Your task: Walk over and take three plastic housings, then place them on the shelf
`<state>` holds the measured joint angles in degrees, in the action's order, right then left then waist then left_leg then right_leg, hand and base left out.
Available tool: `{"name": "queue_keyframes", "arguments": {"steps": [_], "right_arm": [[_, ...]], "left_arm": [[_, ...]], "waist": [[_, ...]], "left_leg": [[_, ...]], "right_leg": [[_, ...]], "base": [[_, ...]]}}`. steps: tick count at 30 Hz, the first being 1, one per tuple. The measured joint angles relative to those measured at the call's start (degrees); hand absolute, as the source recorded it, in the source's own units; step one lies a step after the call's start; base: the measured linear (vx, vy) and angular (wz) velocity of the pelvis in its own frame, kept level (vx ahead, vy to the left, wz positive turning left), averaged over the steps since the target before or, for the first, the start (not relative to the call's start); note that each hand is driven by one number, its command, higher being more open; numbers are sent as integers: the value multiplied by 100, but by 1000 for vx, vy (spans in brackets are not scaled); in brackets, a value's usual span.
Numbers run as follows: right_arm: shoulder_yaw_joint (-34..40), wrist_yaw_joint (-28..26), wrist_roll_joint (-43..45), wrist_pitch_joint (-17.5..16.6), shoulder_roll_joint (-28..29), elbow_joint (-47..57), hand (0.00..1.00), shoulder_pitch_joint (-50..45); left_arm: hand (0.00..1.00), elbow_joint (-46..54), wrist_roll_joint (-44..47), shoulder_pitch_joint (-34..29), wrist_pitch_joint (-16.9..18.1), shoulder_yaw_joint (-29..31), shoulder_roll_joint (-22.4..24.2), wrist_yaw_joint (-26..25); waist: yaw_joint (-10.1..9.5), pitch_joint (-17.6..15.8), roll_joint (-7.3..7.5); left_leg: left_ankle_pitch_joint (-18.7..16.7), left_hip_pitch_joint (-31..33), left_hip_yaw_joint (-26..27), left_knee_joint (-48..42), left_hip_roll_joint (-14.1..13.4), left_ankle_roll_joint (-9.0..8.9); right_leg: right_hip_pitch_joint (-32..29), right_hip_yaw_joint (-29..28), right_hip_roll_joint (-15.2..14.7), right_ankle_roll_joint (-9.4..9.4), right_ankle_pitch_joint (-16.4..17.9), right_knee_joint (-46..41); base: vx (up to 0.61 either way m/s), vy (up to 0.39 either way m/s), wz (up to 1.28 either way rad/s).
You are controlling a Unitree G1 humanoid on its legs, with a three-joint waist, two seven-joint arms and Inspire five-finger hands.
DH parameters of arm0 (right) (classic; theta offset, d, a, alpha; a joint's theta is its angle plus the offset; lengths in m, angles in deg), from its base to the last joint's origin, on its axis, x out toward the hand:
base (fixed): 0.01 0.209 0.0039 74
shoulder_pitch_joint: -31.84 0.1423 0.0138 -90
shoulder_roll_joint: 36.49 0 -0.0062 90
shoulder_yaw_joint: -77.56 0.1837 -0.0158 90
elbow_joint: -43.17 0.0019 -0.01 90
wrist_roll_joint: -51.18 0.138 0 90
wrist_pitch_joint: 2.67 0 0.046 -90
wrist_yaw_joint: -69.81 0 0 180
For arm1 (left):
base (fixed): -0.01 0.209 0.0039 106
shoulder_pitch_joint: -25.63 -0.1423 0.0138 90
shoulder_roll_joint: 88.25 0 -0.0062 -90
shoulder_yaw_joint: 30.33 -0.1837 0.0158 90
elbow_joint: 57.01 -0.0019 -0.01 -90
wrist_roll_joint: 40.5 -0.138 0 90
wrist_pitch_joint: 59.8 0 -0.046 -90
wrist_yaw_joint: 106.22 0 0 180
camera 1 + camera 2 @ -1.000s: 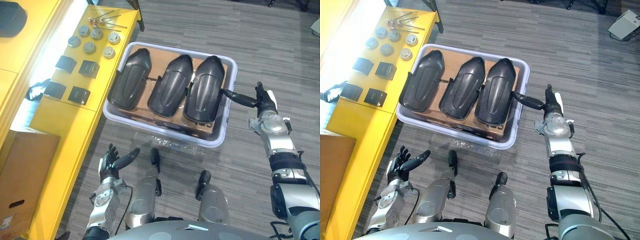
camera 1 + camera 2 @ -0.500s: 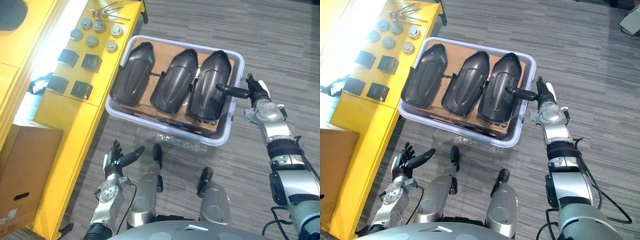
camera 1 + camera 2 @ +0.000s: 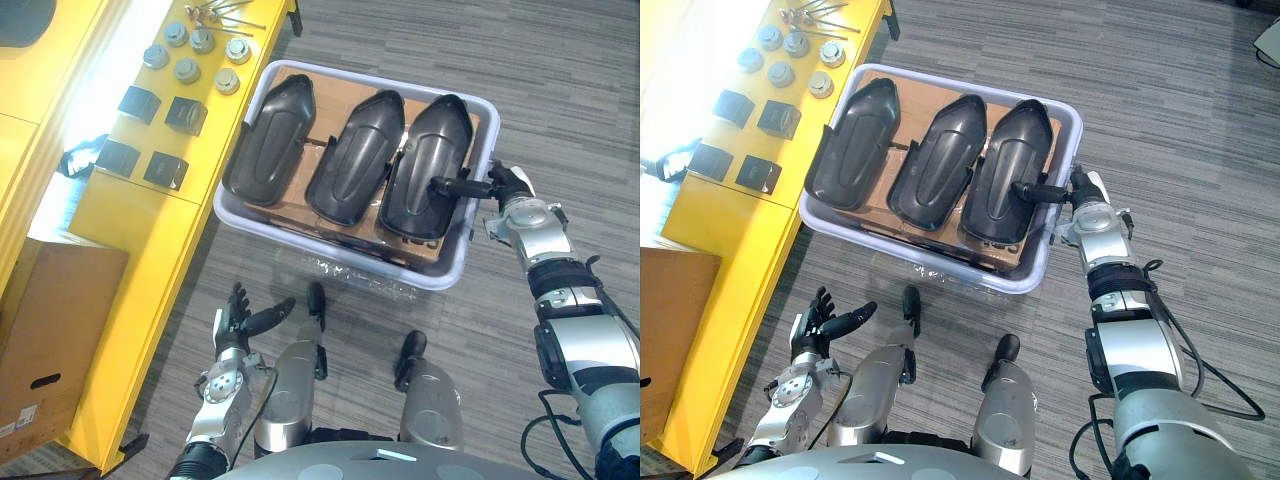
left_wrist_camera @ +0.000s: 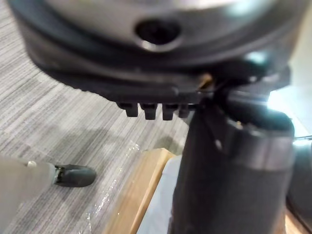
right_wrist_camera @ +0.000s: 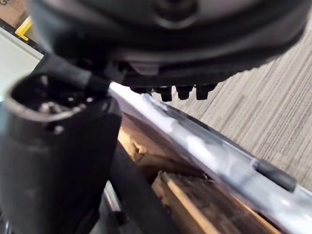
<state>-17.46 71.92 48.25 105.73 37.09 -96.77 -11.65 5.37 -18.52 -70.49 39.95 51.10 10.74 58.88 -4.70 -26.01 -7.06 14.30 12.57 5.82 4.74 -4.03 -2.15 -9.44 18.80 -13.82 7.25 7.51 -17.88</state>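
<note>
Reaching farther in than a second ago, we are stretching our right hand [image 3: 513, 186], fingers unclenched, across the grey tub [image 3: 441, 280] rim, thumb over the rightmost of three plastic housings [image 3: 354, 158] lying side by side inside, left hand [image 3: 238, 323] hanging spread.

The three plastic housings [image 3: 355, 158] are glossy black, lying on a brown liner [image 3: 325, 98] in a pale lavender-grey tub [image 3: 340, 262]. Beside it the worktop [image 3: 140, 230] is bright yellow, carrying dull grey discs [image 3: 186, 70] and black square pieces [image 3: 185, 115], and the floor [image 3: 560, 90] is grey carpet with fine stripes. My right hand [image 3: 508, 185] and left hand [image 3: 238, 322] are dark.
</note>
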Motion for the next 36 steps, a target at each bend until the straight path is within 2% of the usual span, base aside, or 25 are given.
{"name": "queue_keyframes", "arguments": {"steps": [3, 9, 12, 16, 21, 29, 32, 36], "right_arm": [[-20, 73, -137, -6, -245, -288, 0, 173], [-24, 342, -600, -19, -384, -445, 0, 228], [-26, 374, -697, -24, -386, -549, 0, 231], [-31, 483, -702, -423, -379, -461, 0, 295], [-133, 490, -759, -451, -379, -374, 0, 254], [-144, 635, -930, -796, -379, -309, 0, 152], [-144, 848, -1015, -811, -379, -254, 0, 129], [-95, 1261, -1096, -802, -380, 355, 0, -132]], "left_arm": [[100, -10, 0, 11, 0, -78, 1, 3], [100, -136, 1, 122, 3, -166, 0, -1], [100, -141, 2, 122, 3, -183, 1, 3], [100, -141, 3, 122, 7, -183, 0, 8], [100, -170, 4, 118, 13, -181, 0, 17], [100, -215, 3, 114, 34, -164, -9, 22], [100, -215, 3, 114, 68, -163, -15, 21], [100, -165, 4, 108, 162, -133, -42, 12]], "waist": [[-1, -10, -22], [-41, -50, -130], [-44, -52, -135], [-59, -53, -168], [-152, -54, -168], [-144, -63, -152], [-148, -76, -132], [-129, -100, -92]], "left_leg": [[5, 2, -47, 0, 0, -6], [35, 62, -132, 0, -10, -20], [41, 87, -138, 0, -13, -22], [46, 87, -139, 0, -13, -25], [47, 102, -147, 2, -15, -26], [51, 134, -153, 2, -16, -22], [51, 141, -152, 2, -21, -22], [51, 140, -145, 2, -32, -22]], "right_leg": [[31, 53, 0, 0, 1, 6], [32, 151, 1, -11, 9, 7], [17, 164, 3, -12, 9, 1], [17, 166, 2, -12, 9, -5], [0, 172, 1, -17, 15, 3], [-23, 180, 3, -16, 13, 10], [-22, 182, 12, -14, 9, 17], [-7, 181, 29, -8, -2, 42]], "base": [[3, -35, 6], [5, -43, 7], [18, -38, 2], [13, -43, 0], [-7, -39, 1], [9, -42, 0], [17, -52, 0], [9, -23, 0]]}}
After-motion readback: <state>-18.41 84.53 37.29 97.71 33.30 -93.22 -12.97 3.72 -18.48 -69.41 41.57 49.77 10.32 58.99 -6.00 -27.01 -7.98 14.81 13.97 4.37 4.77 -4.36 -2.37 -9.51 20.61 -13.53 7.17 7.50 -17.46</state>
